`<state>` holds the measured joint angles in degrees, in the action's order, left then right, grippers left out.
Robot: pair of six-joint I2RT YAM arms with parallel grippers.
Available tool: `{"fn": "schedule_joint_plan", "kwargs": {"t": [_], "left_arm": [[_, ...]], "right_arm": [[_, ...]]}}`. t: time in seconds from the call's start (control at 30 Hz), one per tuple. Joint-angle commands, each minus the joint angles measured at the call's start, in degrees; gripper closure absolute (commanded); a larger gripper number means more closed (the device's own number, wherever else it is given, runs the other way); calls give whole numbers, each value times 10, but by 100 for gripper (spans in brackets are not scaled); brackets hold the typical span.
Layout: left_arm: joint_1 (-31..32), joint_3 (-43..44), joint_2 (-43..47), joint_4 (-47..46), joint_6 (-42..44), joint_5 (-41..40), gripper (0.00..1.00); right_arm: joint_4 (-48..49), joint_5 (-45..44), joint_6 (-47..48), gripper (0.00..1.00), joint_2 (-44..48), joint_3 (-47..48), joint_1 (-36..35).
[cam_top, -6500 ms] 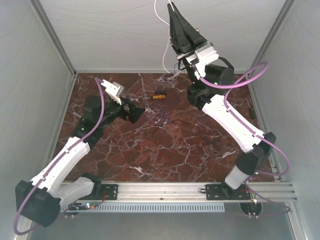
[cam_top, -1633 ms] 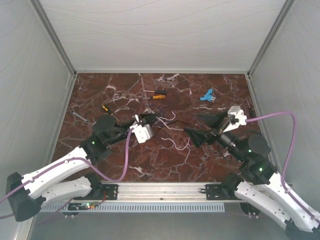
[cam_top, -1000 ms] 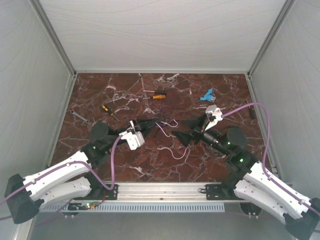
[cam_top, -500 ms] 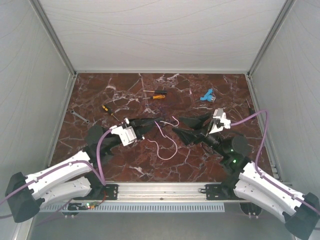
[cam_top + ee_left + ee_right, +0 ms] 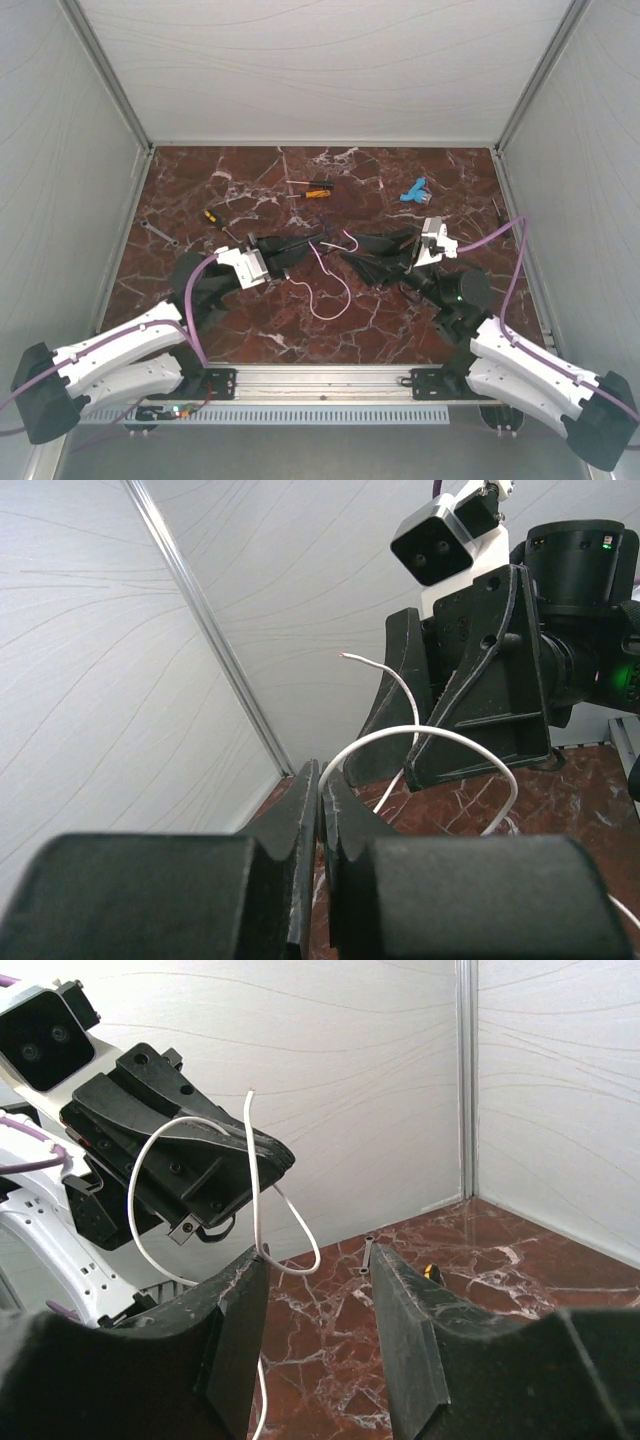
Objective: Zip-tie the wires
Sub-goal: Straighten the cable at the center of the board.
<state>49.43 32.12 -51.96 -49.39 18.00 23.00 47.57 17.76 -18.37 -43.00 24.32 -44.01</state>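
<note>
That thin white looping cord [image 5: 252, 1175] runs off the right wrist view's bottom edge; its start hides inside the left hand [image 5: 318, 780].

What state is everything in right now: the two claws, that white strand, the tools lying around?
left gripper: shut on the white strand
right gripper: open, strand just inside one finger
white strand: pinched, curled into a loop, one end free
orange-handled screwdriver: lying flat, nothing touching it
blue piece: lying on the table, nothing touching it

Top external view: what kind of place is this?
Probably a robot test cell: white panelled walls enclose a dark red marble-patterned tabletop, and an aluminium rail at its near edge carries two white-and-black arms.
</note>
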Motion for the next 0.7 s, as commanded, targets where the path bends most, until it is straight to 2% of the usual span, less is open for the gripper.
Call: {"fn": "schedule_joint_plan", "kwargs": {"t": [0.0, 0.07, 0.17, 0.27, 0.37, 0.43, 0.57, 0.6, 0.63, 0.67], "left_arm": [[3, 4, -1, -45, -13, 12, 100], [3, 4, -2, -45, -15, 12, 100], [2, 3, -2, -45, -16, 12, 100], [2, 3, -2, -46, -17, 13, 100], [3, 2, -2, -46, -17, 11, 100], [3, 1, -1, -46, -17, 11, 100], [2, -3, 6, -33, 2, 20, 100], [3, -3, 9, -22, 12, 28, 88], [2, -2, 12, -10, 23, 37, 70], [3, -3, 14, 1, 33, 44, 56]], "right_arm": [[59, 5, 1, 58, -6, 24, -6], [63, 8, 2, 60, -10, 28, -7], [64, 12, 8, 69, -13, 35, -10], [65, 14, 8, 73, -19, 41, -11], [61, 16, 9, 85, -23, 47, -11], [52, 20, 9, 100, -25, 53, -12], [-2, 13, 18, 100, -13, 71, -12], [-28, 5, 26, 100, -6, 79, -12], [-60, -7, 35, 100, 3, 89, -12], [-92, -21, 46, 100, 11, 100, -12]]}}
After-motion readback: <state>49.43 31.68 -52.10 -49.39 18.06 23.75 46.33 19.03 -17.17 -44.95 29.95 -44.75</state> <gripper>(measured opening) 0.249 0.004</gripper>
